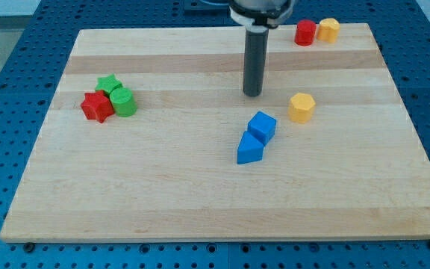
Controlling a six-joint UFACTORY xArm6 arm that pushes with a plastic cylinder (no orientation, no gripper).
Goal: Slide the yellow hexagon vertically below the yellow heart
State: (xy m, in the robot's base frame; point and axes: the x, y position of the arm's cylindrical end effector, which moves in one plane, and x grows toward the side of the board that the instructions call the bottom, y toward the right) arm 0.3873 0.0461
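Observation:
The yellow hexagon (301,107) lies on the wooden board right of centre. The yellow heart (328,30) sits at the view's top right, touching a red cylinder (305,33) on its left. My tip (253,93) is the lower end of the dark rod, resting on the board to the left of the yellow hexagon and slightly above it, with a clear gap between them. It stands just above the blue cube (261,127).
A blue triangular block (249,149) touches the blue cube below it. At the view's left a red star (96,107), a green star (110,85) and a green cylinder (124,101) cluster together. The board's right edge (405,112) lies beyond the hexagon.

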